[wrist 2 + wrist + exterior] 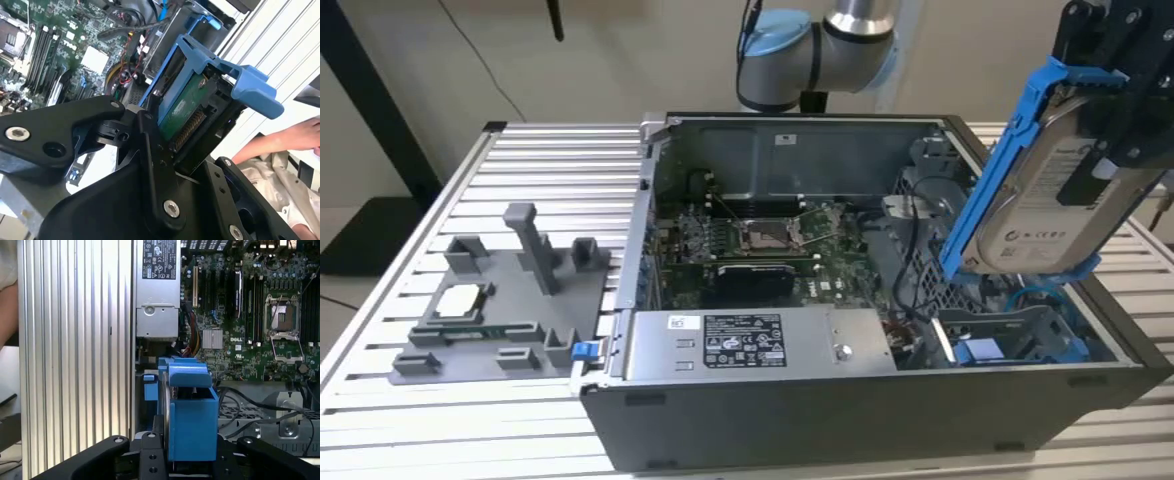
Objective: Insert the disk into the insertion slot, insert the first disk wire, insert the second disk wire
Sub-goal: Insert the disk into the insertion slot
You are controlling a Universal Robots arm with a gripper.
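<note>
Gripper (1117,150) is shut tight on the disk (1047,205). It holds the top end, so the bottom end hangs free to go in first. The disk is up in the air at 2 o'clock in the exterior view, tipped a bit. The insertion slot (1014,332) waits below at 4 o'clock. The disk is not in yet.

Open computer case (854,425) on a slatted tabletop (547,170).
Motherboard (720,240) and grey power-supply box (834,345) inside; a grey fixture (520,330) stands beside it.
</note>
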